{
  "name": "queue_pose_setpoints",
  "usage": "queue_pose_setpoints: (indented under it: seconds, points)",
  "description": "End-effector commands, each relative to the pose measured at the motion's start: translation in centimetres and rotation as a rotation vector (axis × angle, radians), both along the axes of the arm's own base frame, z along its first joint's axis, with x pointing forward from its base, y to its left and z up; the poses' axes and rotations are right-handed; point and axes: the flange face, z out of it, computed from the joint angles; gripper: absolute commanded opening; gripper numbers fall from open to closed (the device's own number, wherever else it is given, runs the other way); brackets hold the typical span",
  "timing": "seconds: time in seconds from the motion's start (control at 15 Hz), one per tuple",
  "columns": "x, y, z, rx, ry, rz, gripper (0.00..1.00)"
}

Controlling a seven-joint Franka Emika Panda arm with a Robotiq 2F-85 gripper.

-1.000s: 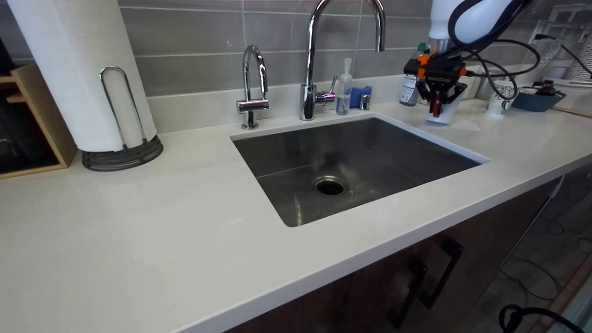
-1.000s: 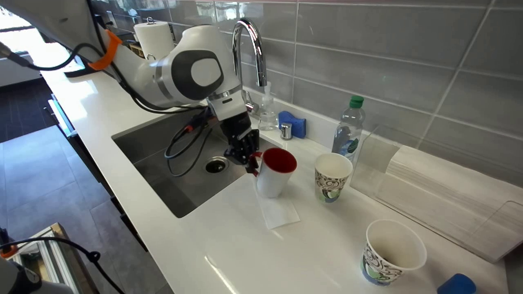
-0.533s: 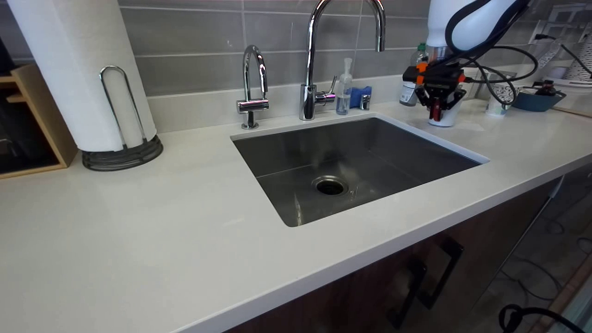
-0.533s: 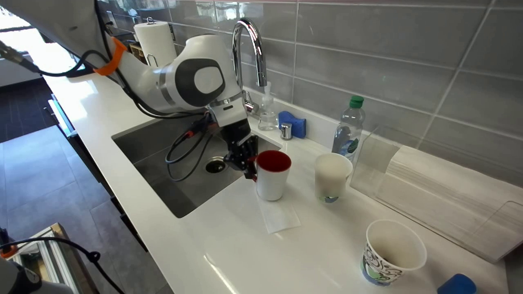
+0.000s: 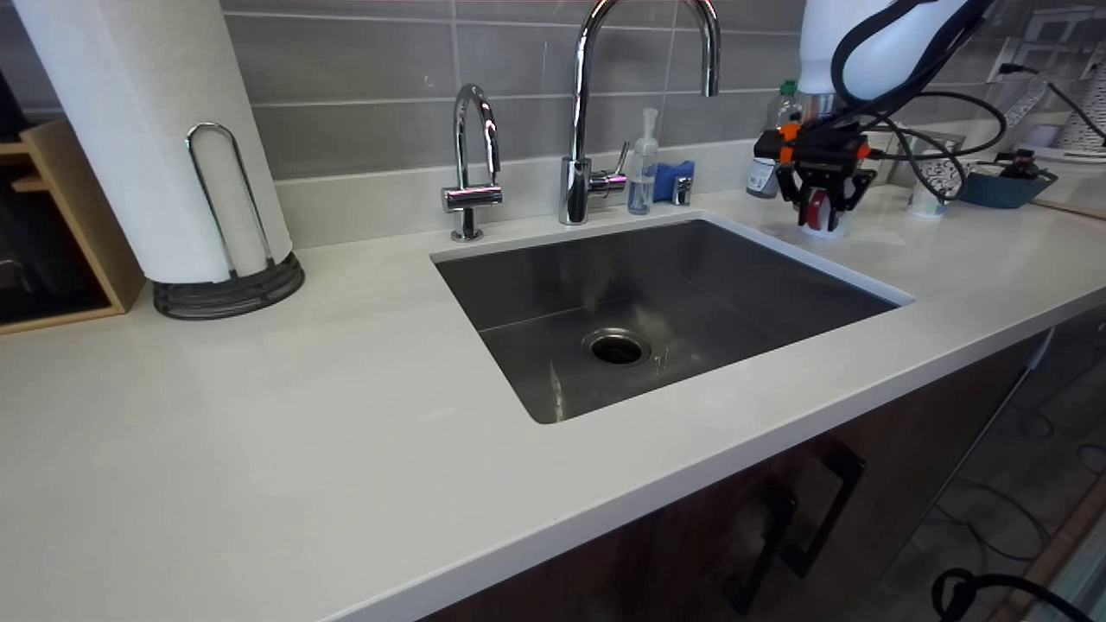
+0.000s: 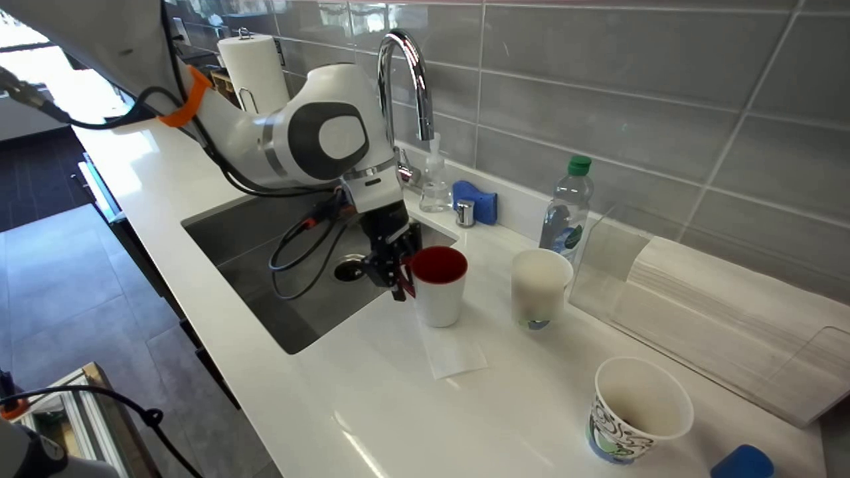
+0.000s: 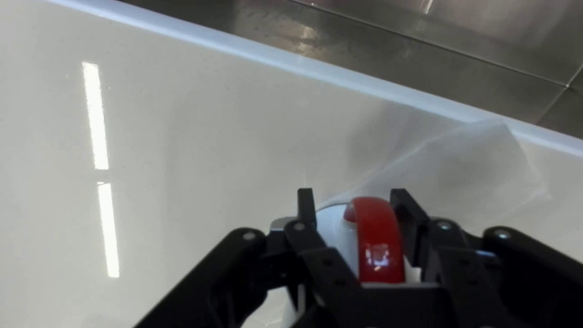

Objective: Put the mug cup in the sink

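Note:
The mug cup (image 6: 439, 299) is white outside with a red inside and red handle. It stands upright on a thin white paper on the counter, just beside the sink (image 6: 282, 325). In the wrist view its red handle (image 7: 380, 241) lies between my fingers, with a gap at the left finger; the right finger is close to or touching it. My gripper (image 7: 352, 198) is open around the handle; it also shows in both exterior views (image 5: 817, 216) (image 6: 401, 282). The sink basin (image 5: 553, 289) holds nothing that I can see. The mug's body is mostly hidden behind my gripper in the wrist view.
A tall faucet (image 6: 422, 86) arches over the sink's back edge. Paper cups (image 6: 541, 285) (image 6: 631, 431), a green-capped bottle (image 6: 568, 209) and a clear tray (image 6: 717, 345) stand beyond the mug. The white paper (image 6: 458, 358) reaches out from under it. A paper-towel roll (image 5: 155, 147) stands across the sink.
The mug was tilted in my gripper and now stands upright, slightly nearer the sink. My gripper has lowered, then its fingers have opened around the handle.

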Motion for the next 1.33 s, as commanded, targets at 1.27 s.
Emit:
queue_pose_setpoints:
  seconds: [1.27]
  points:
    - [1.0, -0.8, 2.3, 0.157, -0.002, -0.075, 0.69]
